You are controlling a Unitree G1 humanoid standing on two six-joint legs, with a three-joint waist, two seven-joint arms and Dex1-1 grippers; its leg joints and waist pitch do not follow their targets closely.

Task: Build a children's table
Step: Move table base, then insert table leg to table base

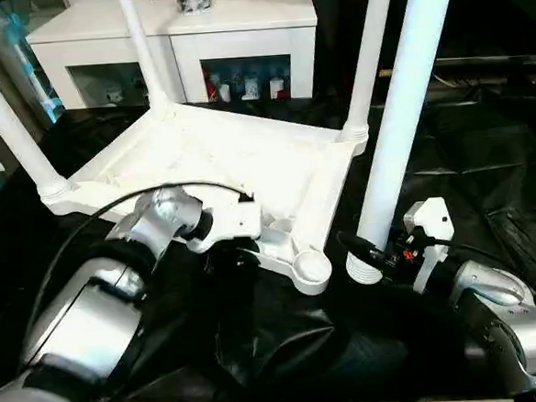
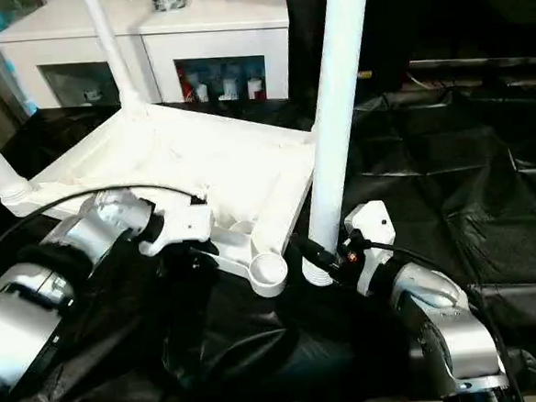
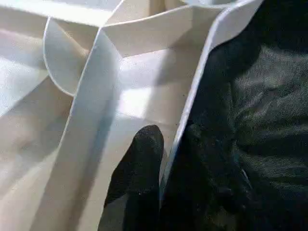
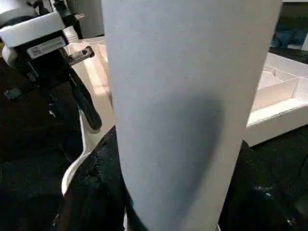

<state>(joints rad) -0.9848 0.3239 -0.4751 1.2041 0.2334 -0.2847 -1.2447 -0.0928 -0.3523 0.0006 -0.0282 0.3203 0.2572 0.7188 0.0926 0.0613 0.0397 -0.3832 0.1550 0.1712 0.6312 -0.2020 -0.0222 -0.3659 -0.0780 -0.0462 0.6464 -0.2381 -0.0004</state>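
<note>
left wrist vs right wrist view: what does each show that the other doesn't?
Left wrist: a close look at the tabletop's ribbed underside, with one black finger inside the rim and the other outside, so the left gripper clamps that edge.

Right wrist: the fourth leg upright and close up, held by the right gripper, plus the left gripper seen from outside on the rim.

Both: white tabletop plastic, the black sheet under it, and the left gripper's finger at the rim.
</note>
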